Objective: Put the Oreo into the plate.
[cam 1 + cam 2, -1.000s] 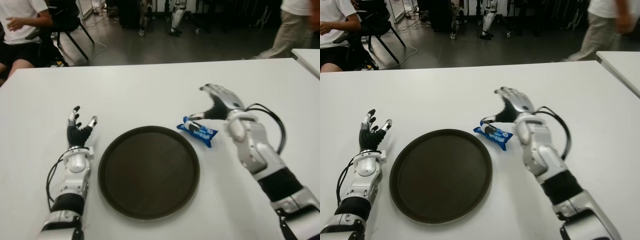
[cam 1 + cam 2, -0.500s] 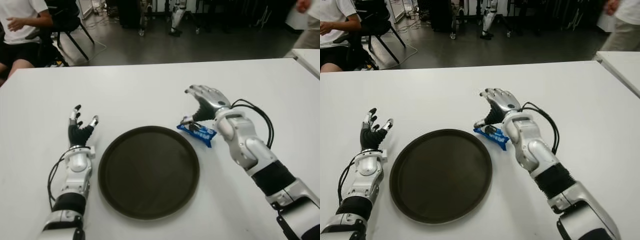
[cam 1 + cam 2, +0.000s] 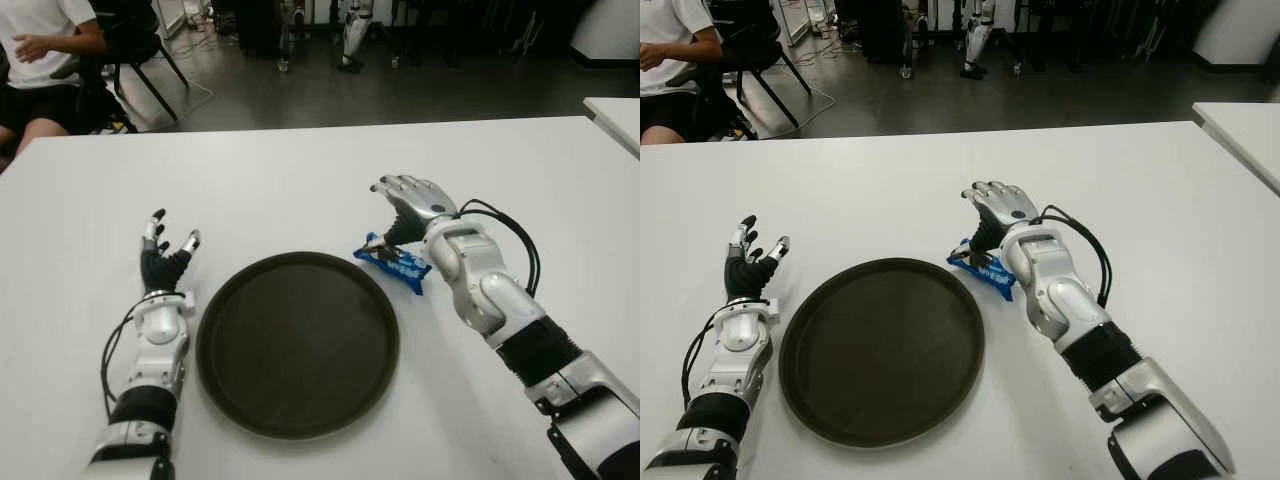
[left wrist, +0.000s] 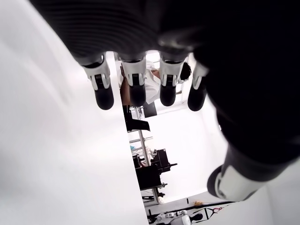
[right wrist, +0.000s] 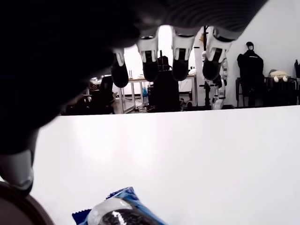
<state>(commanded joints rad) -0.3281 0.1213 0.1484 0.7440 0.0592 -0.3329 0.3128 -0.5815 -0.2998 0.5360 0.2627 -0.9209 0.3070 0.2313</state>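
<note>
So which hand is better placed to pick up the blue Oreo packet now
The right hand. It hovers open right over the blue Oreo packet, which lies on the white table at the round dark plate's right edge. The left hand shows open on the plate's far side, away from the packet.

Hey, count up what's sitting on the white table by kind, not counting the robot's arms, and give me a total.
Snack packs: 1, the blue Oreo pack beside the plate's right rim
Plates: 1, the dark round plate
Total: 2
</note>
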